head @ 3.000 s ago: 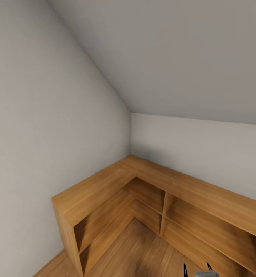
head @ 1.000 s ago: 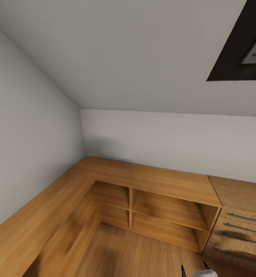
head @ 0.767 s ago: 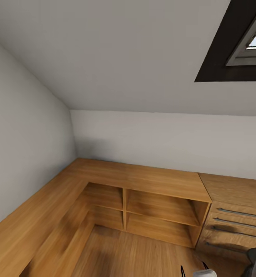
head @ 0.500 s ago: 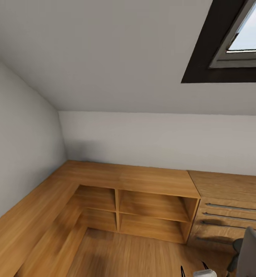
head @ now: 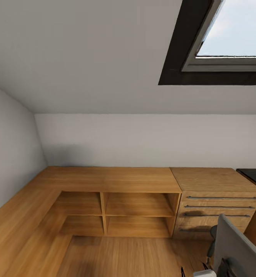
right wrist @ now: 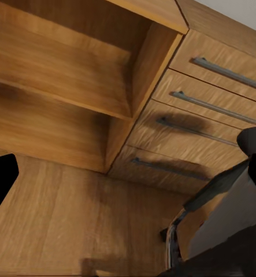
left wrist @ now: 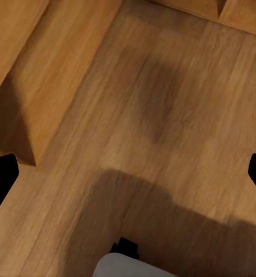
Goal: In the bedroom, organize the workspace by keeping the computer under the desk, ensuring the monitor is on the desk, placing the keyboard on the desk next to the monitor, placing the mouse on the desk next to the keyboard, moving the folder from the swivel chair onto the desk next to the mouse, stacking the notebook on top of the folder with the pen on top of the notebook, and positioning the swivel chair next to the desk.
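Robot's prob just scouting rn, both grippers spread w/ nothing held; next it needs the swivel chair (head: pixel 239 250) and desk (head: pixel 255 177) centred.

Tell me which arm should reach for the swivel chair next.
Right, probably. The swivel chair sits at the head view's lower right, on the right arm's side, and appears close in the right wrist view. The left wrist view faces the wood floor.

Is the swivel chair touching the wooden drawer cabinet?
Cannot tell. In the head view the swivel chair overlaps the drawer cabinet; the right wrist view shows them close, with no plain gap or contact.
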{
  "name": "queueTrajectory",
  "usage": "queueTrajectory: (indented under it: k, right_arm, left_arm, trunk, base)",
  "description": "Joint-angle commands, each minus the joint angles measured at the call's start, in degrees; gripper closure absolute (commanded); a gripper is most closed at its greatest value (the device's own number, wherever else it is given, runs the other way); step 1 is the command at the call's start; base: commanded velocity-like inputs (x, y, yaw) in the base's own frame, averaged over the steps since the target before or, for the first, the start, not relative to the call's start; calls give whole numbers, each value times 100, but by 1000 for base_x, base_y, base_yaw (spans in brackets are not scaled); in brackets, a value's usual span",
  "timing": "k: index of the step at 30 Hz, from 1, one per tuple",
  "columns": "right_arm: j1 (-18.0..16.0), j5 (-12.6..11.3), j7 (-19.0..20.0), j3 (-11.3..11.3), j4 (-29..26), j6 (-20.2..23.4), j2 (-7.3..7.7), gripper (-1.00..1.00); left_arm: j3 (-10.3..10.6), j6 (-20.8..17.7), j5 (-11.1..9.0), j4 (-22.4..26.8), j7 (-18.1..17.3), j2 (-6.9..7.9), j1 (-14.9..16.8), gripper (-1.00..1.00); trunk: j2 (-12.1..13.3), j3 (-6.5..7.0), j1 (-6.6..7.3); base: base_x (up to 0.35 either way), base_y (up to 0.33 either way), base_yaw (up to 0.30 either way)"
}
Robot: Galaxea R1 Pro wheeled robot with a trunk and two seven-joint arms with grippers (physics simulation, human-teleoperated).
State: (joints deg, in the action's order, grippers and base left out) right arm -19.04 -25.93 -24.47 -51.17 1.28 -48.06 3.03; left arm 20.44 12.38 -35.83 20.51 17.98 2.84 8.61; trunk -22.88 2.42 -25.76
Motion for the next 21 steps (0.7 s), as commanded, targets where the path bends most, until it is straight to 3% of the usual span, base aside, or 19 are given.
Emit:
queueTrajectory:
  k: [1, 21]
  right_arm:
    - [-4, -17, -24, -50, 13, 14, -4, -100]
    - [-4, -34, -32, -26, 13, 25, -22, -100]
  left_arm:
    - [53, 22, -47, 5, 36, 6, 0, -100]
    - [55, 26, -47, 5, 33, 6, 0, -100]
  trunk:
    - [-4, 1, -2]
    - [-4, 24, -2]
  base:
    - [82, 166, -292]
    - [225, 246, -295]
